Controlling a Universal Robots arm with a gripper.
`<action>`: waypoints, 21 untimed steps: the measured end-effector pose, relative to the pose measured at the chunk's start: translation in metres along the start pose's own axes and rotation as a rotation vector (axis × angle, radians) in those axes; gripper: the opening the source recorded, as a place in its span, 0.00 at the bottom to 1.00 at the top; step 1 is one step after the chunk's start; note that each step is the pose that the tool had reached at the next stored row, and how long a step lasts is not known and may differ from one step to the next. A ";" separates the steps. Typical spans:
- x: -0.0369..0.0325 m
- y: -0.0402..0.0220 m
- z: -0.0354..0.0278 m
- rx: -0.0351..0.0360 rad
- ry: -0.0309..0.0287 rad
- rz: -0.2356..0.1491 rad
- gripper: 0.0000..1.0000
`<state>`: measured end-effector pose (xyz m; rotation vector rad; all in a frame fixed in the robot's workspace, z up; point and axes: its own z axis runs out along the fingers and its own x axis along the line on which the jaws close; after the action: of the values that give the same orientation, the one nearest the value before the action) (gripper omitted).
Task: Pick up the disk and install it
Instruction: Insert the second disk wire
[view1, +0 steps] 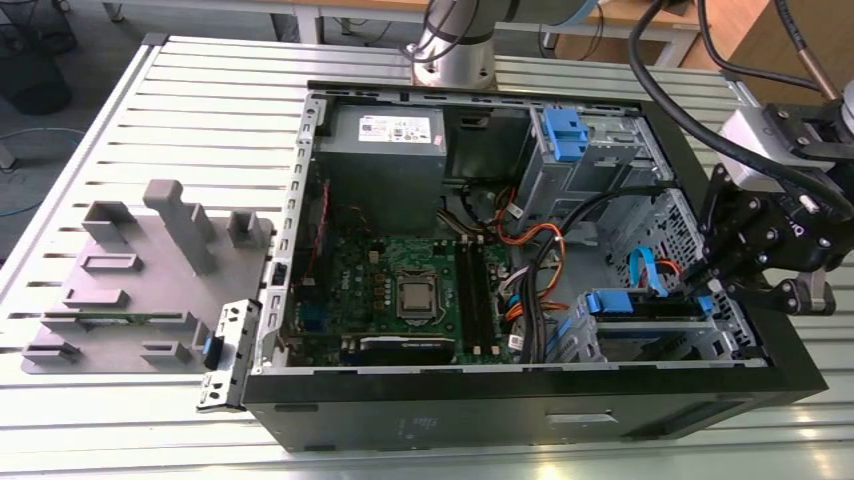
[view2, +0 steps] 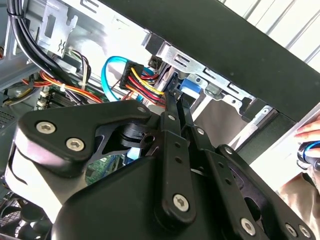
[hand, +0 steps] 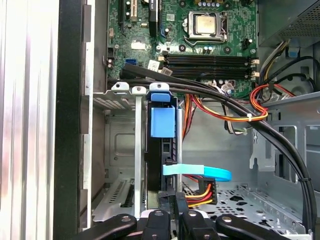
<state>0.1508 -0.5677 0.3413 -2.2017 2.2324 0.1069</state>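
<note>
Disk (hand: 161, 145) standing on edge in the drive cage (hand: 122, 150) of the open computer case (view1: 400, 420).
Gripper (hand: 172, 212) closed together at disk's rear end, near the blue data cable (hand: 200, 172).

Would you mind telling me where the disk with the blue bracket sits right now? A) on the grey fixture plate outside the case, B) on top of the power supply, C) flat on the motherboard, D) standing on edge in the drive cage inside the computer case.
D: in the first wrist view the disk stands on edge in the metal drive cage, right by the end effector.
</note>
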 end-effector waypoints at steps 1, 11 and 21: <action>0.0005 0.0001 0.0000 0.0000 0.0000 0.000 0.16; 0.0054 0.0011 0.0012 0.0000 0.0000 0.000 0.16; 0.0057 0.0014 0.0032 0.0000 0.0000 0.000 0.16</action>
<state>0.1492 -0.5733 0.3379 -2.2017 2.2324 0.1069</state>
